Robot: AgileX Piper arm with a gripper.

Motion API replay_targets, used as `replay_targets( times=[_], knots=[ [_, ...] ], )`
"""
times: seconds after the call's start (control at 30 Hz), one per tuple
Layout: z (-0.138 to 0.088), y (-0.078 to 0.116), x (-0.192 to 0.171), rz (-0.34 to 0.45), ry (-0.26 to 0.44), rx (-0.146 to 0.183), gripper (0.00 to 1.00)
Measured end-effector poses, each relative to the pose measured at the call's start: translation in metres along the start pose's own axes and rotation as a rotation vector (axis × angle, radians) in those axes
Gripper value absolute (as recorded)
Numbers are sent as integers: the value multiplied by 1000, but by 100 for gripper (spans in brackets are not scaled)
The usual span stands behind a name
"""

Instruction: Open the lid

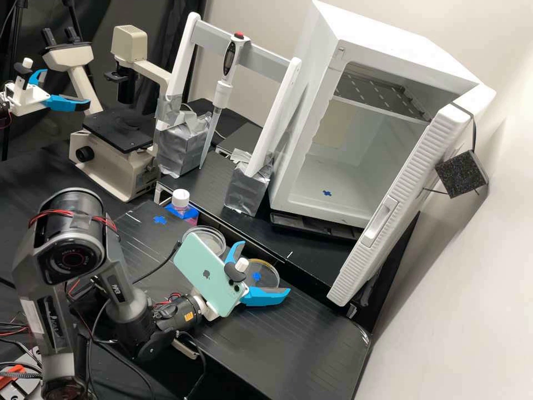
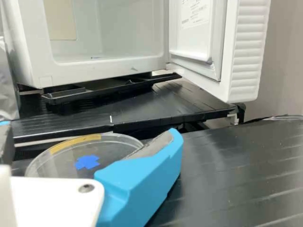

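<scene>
"Where did you have the gripper (image 1: 265, 267)?"

"Lower middle of the high view, on the working arm (image 1: 172, 315). Its 2 blue fingers (image 1: 267, 297) were spread apart, and I could see nothing held between them."

"And the lid?"

"I took it to be the top of the clear round dish (image 2: 111, 143), the 1 with the blue mark (image 2: 87, 162). In the high view it sat right of the lower middle, directly ahead of the gripper towards the upper right, across the gap between the fingertips. In the wrist view a finger cut across its rim, but I couldn't tell whether they touched, or how high the fingers were above it."

"Any long axis to line up with?"

"None, it was round. What mattered was centring: 1 finger on the dish's upper-left side, 1 on its lower-right. I judged I should square up on the rim, close gently on the lid alone, then lift. Too low and I'd have pinched the base as well."

"Which arm was nearer?"

"Mine, easily. The second arm (image 1: 28, 101), at the upper left, was well apart from it."
</scene>
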Motion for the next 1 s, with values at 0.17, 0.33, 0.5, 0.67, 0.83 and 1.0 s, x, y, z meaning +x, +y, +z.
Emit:
replay_targets(
  times=[0.17, 0.33, 0.5, 0.67, 0.83, 1.0],
  knots=[
    [-7, 2, -7, 12, 4, -6, 100],
    [-29, 7, -19, 52, 92, 13, 100],
    [-60, -3, -31, 38, 254, 19, 100],
    [-84, -20, -35, 21, 356, -3, 100],
    [-96, -40, -36, -6, 355, -14, 100],
    [-94, -52, -32, -66, 330, -15, 100]
  ],
)
